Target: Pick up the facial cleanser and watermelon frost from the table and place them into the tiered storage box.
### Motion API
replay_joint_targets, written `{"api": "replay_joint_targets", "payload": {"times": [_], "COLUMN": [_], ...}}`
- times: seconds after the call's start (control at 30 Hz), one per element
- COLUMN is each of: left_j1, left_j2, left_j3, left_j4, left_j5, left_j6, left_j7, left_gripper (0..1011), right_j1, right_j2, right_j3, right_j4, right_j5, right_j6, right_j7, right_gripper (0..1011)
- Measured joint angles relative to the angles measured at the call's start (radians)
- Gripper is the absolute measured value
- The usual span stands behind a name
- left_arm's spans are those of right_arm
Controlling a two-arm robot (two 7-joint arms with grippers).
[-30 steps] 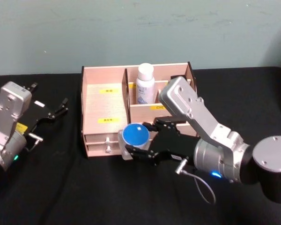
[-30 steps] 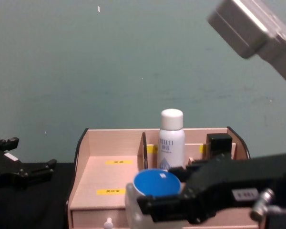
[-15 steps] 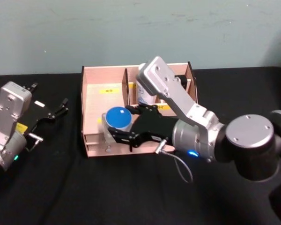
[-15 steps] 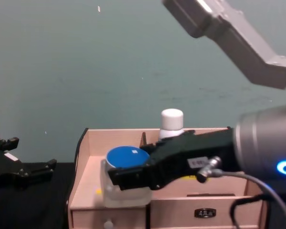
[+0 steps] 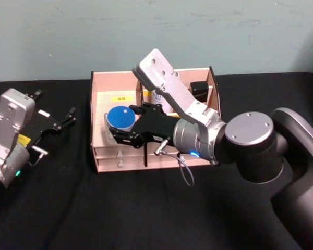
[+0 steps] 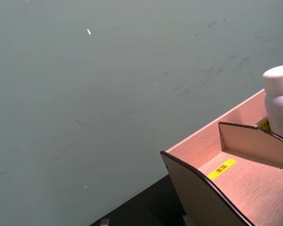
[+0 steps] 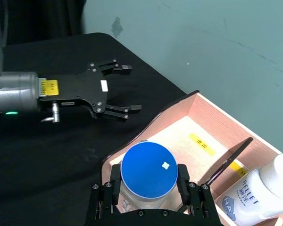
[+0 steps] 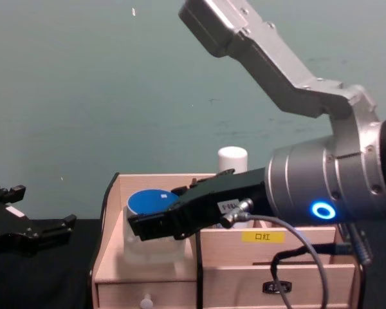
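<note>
My right gripper (image 5: pixel 121 131) has the jar (image 5: pixel 120 117) over the left compartment of the tiered storage box (image 5: pixel 101 154), with the bottle (image 7: pixel 266 188) standing in the section to its right. My left gripper (image 5: pixel 62 121) is parked off to the box's left, well apart.

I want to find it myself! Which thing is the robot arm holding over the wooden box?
Find the pale wooden tiered storage box with yellow labels on the black table. Over its wide left-hand compartment, the black right gripper clamps a small clear jar with a round blue lid. The tall white bottle behind it stands in another compartment, and has a white cap.
</note>
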Motion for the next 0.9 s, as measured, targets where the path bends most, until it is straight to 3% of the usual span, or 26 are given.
{"api": "replay_joint_targets", "payload": {"times": [0.53, 0.9], "left_j1": [0.0, 0.0], "left_j2": [0.0, 0.0], "left_j3": [0.0, 0.0], "left_j4": [0.0, 0.0], "left_j5": [0.0, 0.0], "left_j6": [0.0, 0.0], "left_j7": [0.0, 0.0], "left_gripper": [1001, 1001], "right_j1": [0.046, 0.061], "right_j2": [-0.057, -0.076], "right_j3": [0.024, 0.029], "right_j4": [0.111, 0.16], "right_j5": [-0.028, -0.035], "right_j6": [-0.014, -0.026], "right_j7": [-0.011, -0.005], "right_gripper": [724, 724]}}
